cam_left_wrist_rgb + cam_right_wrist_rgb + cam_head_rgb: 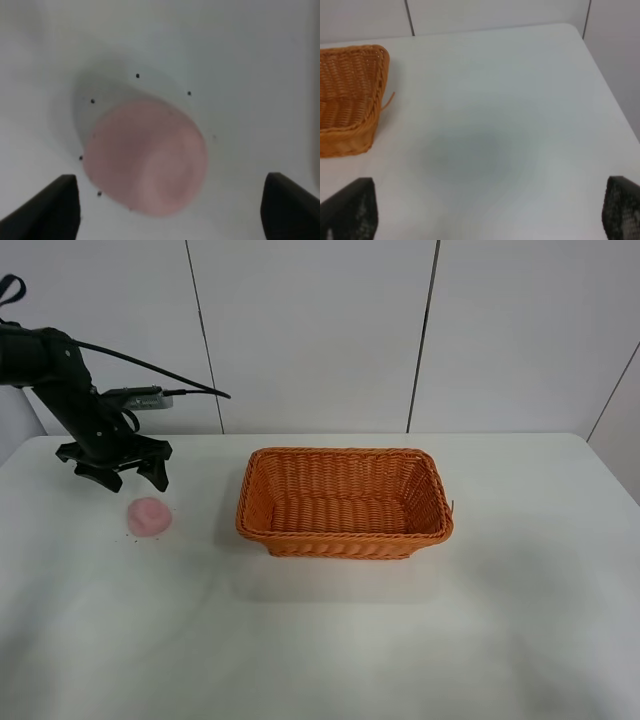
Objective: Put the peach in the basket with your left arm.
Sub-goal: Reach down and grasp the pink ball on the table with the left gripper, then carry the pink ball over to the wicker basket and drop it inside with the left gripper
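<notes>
The peach [149,516] sits on the white counter [330,640], well to the left of the basket [345,540]. It is not picked up yet. So almost the whole job is left: grab it, carry it over, drop it in. The peach is small, round, soft pink and not shiny. The basket is orange and woven, with nothing inside. The left tool [115,468] hangs just above the peach, fingers spread wide, holding nothing. The right tool [490,210] is spread wide too, away from the basket.
</notes>
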Controlling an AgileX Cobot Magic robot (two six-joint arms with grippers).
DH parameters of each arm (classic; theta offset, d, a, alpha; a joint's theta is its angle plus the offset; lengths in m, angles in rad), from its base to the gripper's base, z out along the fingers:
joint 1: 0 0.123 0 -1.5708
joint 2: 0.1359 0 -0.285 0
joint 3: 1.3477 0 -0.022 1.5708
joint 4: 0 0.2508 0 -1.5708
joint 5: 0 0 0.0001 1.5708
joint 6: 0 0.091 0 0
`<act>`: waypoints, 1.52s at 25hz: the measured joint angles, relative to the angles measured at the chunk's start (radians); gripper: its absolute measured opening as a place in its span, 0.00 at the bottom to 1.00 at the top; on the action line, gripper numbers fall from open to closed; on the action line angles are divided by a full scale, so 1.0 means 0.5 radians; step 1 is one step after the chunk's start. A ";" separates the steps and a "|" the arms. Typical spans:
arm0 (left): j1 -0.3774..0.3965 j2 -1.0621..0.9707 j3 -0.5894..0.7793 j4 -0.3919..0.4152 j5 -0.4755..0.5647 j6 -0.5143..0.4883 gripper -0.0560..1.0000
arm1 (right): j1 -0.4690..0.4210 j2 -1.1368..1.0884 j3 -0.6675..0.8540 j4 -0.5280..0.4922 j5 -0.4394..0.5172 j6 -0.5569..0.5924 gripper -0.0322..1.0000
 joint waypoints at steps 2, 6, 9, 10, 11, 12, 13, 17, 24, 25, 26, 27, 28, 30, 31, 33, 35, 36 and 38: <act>0.000 0.080 0.000 0.000 -0.053 0.000 0.85 | 0.000 0.000 0.000 0.000 0.000 0.000 0.70; 0.000 0.203 -0.003 0.000 -0.097 0.000 0.85 | 0.000 0.000 0.000 0.000 0.000 0.000 0.70; 0.000 0.265 -0.006 0.006 -0.107 0.002 0.85 | 0.000 0.000 0.000 0.000 0.000 0.000 0.70; 0.000 0.283 -0.006 0.008 -0.112 0.002 0.85 | 0.000 0.000 0.000 0.000 0.000 0.000 0.70; 0.000 0.291 -0.010 0.016 -0.112 0.002 0.85 | 0.000 0.000 0.000 0.000 0.000 0.000 0.70; 0.000 0.295 -0.012 0.016 -0.112 0.002 0.85 | 0.000 0.000 0.000 0.000 0.000 0.000 0.70; 0.000 0.299 -0.014 0.018 -0.112 0.002 0.85 | 0.000 0.000 0.000 0.000 0.000 0.000 0.70; 0.001 0.301 -0.021 0.032 -0.099 0.002 0.71 | 0.000 0.000 0.000 0.000 0.000 0.000 0.70; 0.001 0.250 -0.023 0.026 -0.056 0.002 0.18 | 0.000 0.000 0.000 0.000 0.000 0.000 0.70; 0.001 0.231 -0.039 0.028 -0.035 0.002 0.17 | 0.000 0.000 0.000 0.000 0.000 0.000 0.70; 0.001 0.212 -0.058 0.035 -0.008 0.002 0.17 | 0.000 0.000 0.000 0.000 0.000 0.000 0.70; 0.001 0.186 -0.087 0.050 0.048 0.002 0.17 | 0.000 0.000 0.000 0.000 0.000 0.000 0.70; 0.001 0.159 -0.117 0.053 0.098 0.000 0.17 | 0.000 0.000 0.000 0.000 0.000 0.000 0.70; 0.001 0.087 -0.215 0.052 0.235 -0.020 0.17 | 0.000 0.000 0.000 0.000 0.000 0.000 0.70; 0.001 0.048 -0.270 0.053 0.286 -0.030 0.17 | 0.000 0.000 0.000 0.000 0.000 0.000 0.70; 0.001 -0.018 -0.376 0.051 0.390 -0.040 0.17 | 0.000 0.000 0.000 0.000 0.000 0.000 0.70; 0.001 -0.063 -0.460 0.051 0.488 -0.044 0.17 | 0.000 0.000 0.000 0.000 0.000 0.000 0.70; -0.001 -0.072 -0.504 0.051 0.532 -0.049 0.17 | 0.000 0.000 0.000 0.000 0.000 0.000 0.70; -0.026 -0.075 -0.579 0.057 0.638 -0.068 0.17 | 0.000 0.000 0.000 0.000 0.000 0.000 0.70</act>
